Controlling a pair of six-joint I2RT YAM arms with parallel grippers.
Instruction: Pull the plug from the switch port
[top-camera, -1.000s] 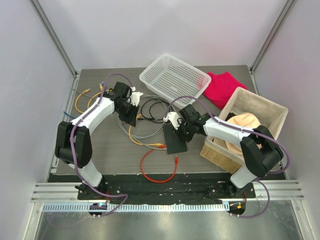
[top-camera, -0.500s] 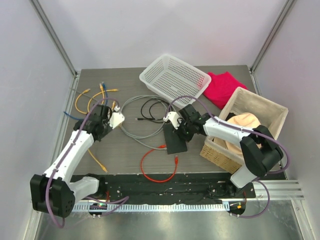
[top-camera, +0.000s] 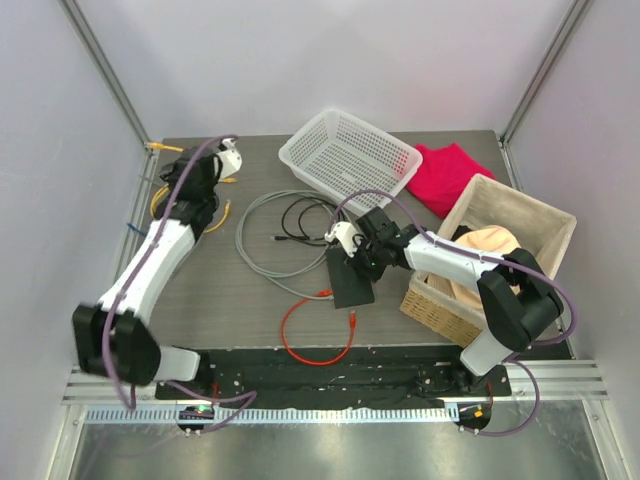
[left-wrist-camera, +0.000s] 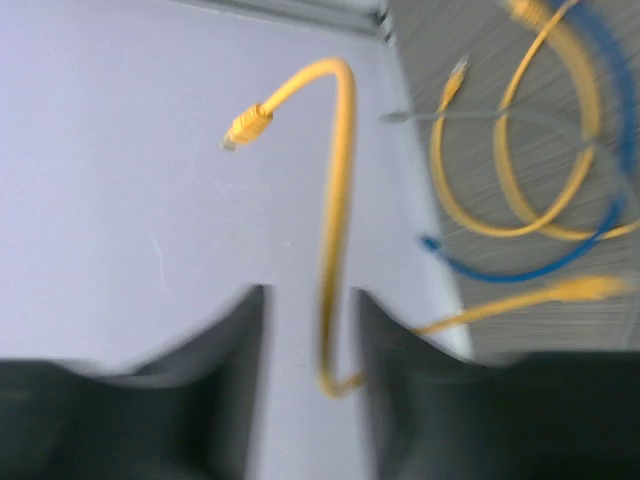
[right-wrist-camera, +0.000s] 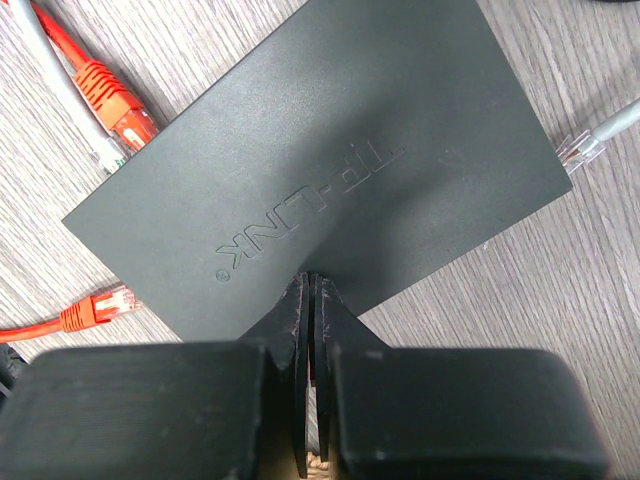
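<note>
Grey table (top-camera: 200, 300): right tool (right-wrist-camera: 310, 300) closed atop switch (right-wrist-camera: 320, 170); left tool (left-wrist-camera: 310, 330) releases blurred yellow cable (left-wrist-camera: 335, 200).

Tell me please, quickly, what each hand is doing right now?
Left hand: letting go of the yellow cable.
Right hand: closed, fingertips resting on the switch, holding nothing.

Top view: switch (top-camera: 352, 279) sits centre frame on the table (top-camera: 230, 300), right gripper (top-camera: 352, 252) on its upper edge. Mesh basket (top-camera: 350, 155) above centre. Cloth (top-camera: 450, 175) upper right, just right of the basket. Box (top-camera: 500, 255) right of the switch, hat (top-camera: 485, 255) inside it. Cable loops (top-camera: 285, 235) left of the switch, another cable loop (top-camera: 315, 335) below it. Left gripper (top-camera: 212, 165) upper left, cable (left-wrist-camera: 335, 230) between its fingers, plug end (left-wrist-camera: 247, 125) up over the side wall (left-wrist-camera: 130, 220).
</note>
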